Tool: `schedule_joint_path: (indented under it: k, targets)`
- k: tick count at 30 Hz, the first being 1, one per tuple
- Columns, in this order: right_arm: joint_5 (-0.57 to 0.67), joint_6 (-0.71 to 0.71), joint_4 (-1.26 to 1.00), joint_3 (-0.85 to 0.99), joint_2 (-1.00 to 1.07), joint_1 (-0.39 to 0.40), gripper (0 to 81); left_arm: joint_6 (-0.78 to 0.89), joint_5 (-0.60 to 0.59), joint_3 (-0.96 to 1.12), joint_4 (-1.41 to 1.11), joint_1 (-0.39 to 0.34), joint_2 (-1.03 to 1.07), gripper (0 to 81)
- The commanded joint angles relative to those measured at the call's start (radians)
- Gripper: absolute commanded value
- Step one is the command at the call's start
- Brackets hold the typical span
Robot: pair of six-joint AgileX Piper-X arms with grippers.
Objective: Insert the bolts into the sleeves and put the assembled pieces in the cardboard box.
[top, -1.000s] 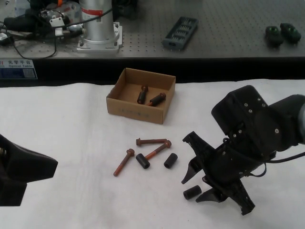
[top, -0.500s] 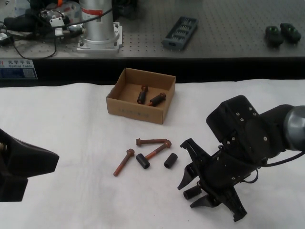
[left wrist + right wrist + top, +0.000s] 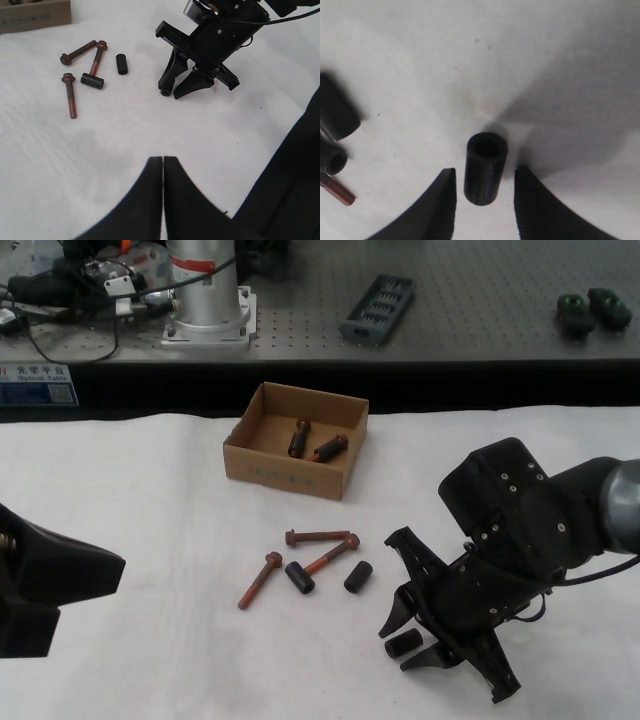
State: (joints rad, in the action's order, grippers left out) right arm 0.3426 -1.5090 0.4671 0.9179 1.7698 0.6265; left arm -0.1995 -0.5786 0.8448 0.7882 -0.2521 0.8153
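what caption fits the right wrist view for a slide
Right gripper open, its fingers straddling a black sleeve lying on the white cloth.

Cardboard box [image 3: 285, 475] stood at the far side of the cloth [image 3: 150, 500], two assembled pieces [image 3: 299, 437] inside. Nearer lay three bolts [image 3: 317, 536] and two sleeves [image 3: 299, 578], clustered. Right of these, a third sleeve [image 3: 485, 167] lay between the parted jaws of the right gripper [image 3: 485, 202].

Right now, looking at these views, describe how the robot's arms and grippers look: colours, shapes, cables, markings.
Both are matt black. The right gripper has two curved, tapering fingers with ribbed faces; its wrist housing carries small pale screws, joins a grey link and trails a thin black cable. The left gripper has smooth, pointed fingers.
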Motion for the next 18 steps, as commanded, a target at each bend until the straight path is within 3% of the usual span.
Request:
schedule_joint_path:
  k: [1,18]
  targets:
    - [-0.004,-0.001,-0.001,0.008,0.009,-0.007,29.2,0.013,-0.010,0.001,-0.008,-0.001,-0.008,0.7]
    - [0.019,0.006,0.022,0.008,0.045,-0.007,29.2,0.013,-0.010,0.001,-0.012,-0.001,-0.008,0.7]
